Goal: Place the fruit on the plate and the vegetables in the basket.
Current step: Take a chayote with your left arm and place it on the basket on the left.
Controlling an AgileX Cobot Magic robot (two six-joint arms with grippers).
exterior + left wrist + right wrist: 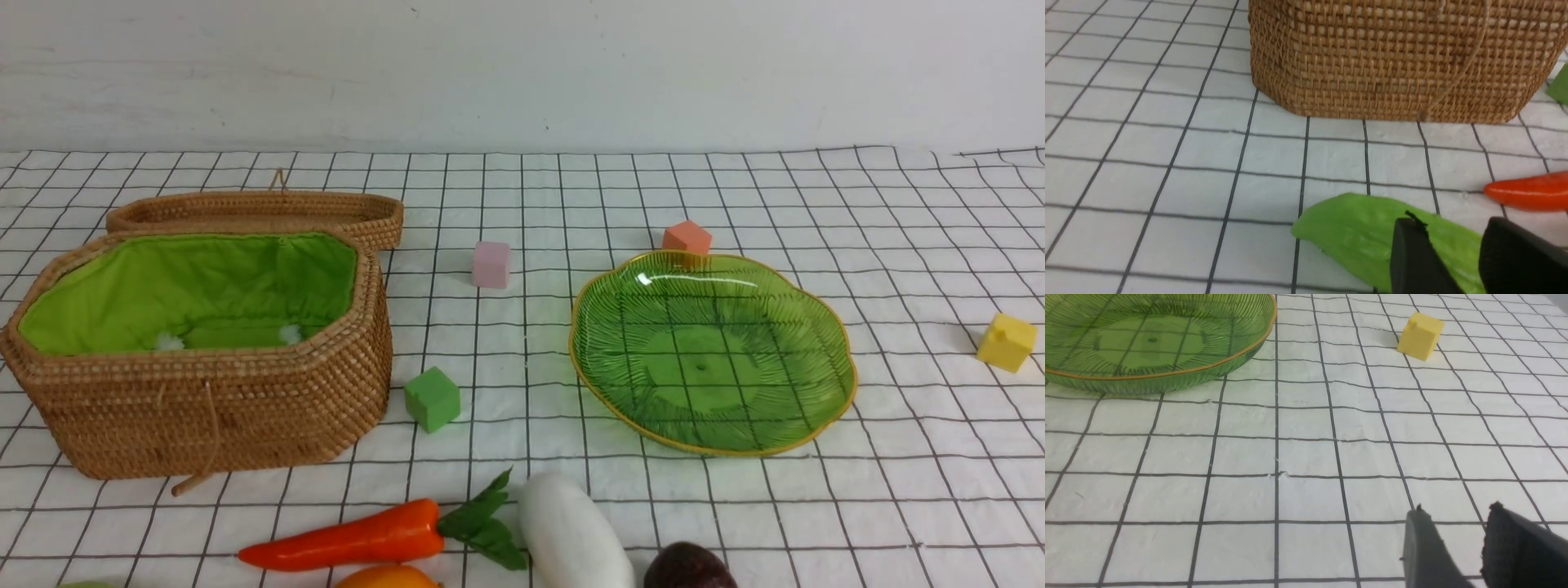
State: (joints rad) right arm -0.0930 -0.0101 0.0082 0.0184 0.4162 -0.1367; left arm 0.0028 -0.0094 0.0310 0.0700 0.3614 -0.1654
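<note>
Only the front view took in the whole spread: the basket (245, 416) with its lid (253, 214) behind, the plate (702, 359), and along the near edge the carrot (351, 539), white radish (571, 531), mango (388, 578) and dark fruit (686, 569). The arms showed only in the wrist views.

The left pincer (1453, 228) hung low over a green vegetable (1355, 228), its fingers (1412, 261) a narrow gap apart and gripping nothing. The basket's wall rose ahead of it, and the carrot's tip lay just to one side.

The right pincer (1457, 514) hovered over bare cloth, likewise narrowly parted and holding nothing. The plate and a yellow cube (1420, 335) lay well ahead of it.
</note>
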